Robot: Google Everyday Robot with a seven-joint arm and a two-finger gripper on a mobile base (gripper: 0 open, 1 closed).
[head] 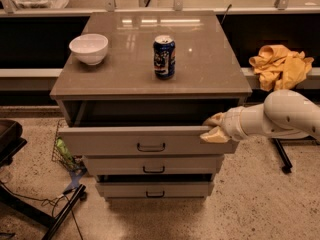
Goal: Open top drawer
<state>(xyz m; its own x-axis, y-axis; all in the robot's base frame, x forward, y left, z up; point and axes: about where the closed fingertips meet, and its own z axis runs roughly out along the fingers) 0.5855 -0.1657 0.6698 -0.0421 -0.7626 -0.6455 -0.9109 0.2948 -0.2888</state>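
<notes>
The top drawer [110, 141] is the widest grey drawer of the cabinet, with a small dark bar handle [151, 147] at its centre. It stands pulled out a little, and a dark gap shows behind its front. My gripper [213, 128] is at the right end of the drawer's top edge. One cream finger [215, 119] is behind the front panel and the other lies on its face, so it is closed on the panel. My white arm [285, 116] reaches in from the right.
A white bowl [88, 48] and a blue soda can [164, 57] stand on the cabinet top [210, 74]. Two narrower drawers [110, 165] sit below. A yellow cloth [280, 66] lies on the ledge at right. A dark chair base [10, 144] and a wire basket [62, 151] are at left.
</notes>
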